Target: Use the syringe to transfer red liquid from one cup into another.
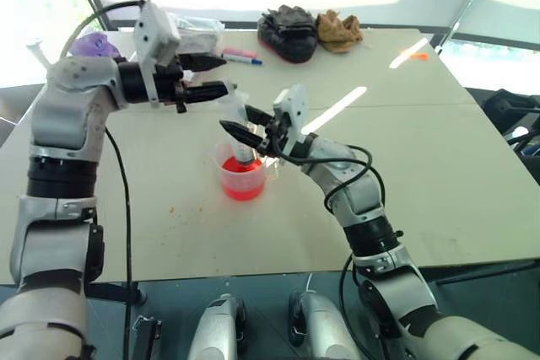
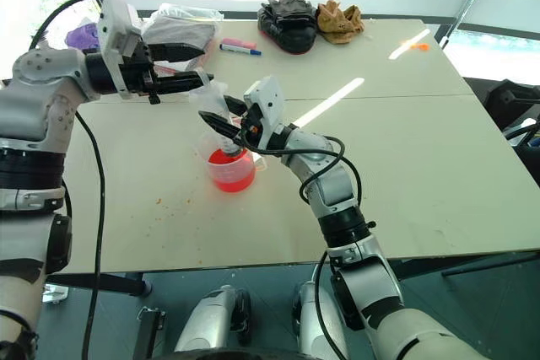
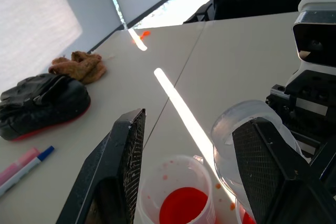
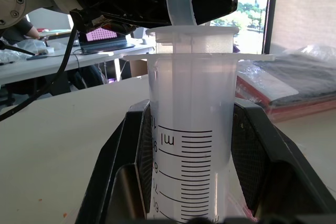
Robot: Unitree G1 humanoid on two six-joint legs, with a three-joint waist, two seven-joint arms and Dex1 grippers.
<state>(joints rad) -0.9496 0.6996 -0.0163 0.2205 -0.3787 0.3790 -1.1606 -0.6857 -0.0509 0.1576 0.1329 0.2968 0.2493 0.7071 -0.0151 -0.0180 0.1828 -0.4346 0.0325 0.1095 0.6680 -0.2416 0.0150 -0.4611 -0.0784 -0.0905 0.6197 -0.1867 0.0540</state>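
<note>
— Standing upright: syringe (image 4: 191, 129), long axis vertical, orange tip down in the larger beaker (image 1: 245, 183), barrel clamped between the fingers of the right gripper (image 1: 234, 116), just above the red liquid (image 1: 245, 187).

— And the plunger?

— Topped by a clear ring (image 3: 223, 129), rising just past the barrel flange. Lying right against one finger of the left gripper (image 1: 226, 75), whose fingers stand wide apart, holding nothing; contact not certain.

— Direction for the next move?

— Probably straight up along the syringe axis, once closed on that ring. Left gripper nearer the plunger, reaching in level from the robot's left; right gripper lower, busy steadying the barrel. Risk, as a guess: tilting the barrel or dragging the tip out of the liquid.

— Counts?

— One syringe. Two cups, both showing red inside in the left wrist view: the one under the syringe, and a second (image 3: 176, 182) just beside it, presumably the smaller beaker. Two grippers. Farther back on the table (image 1: 439, 166): two marker pens (image 1: 242, 56), one black pouch (image 1: 288, 33), one brown cloth (image 1: 339, 29).
</note>
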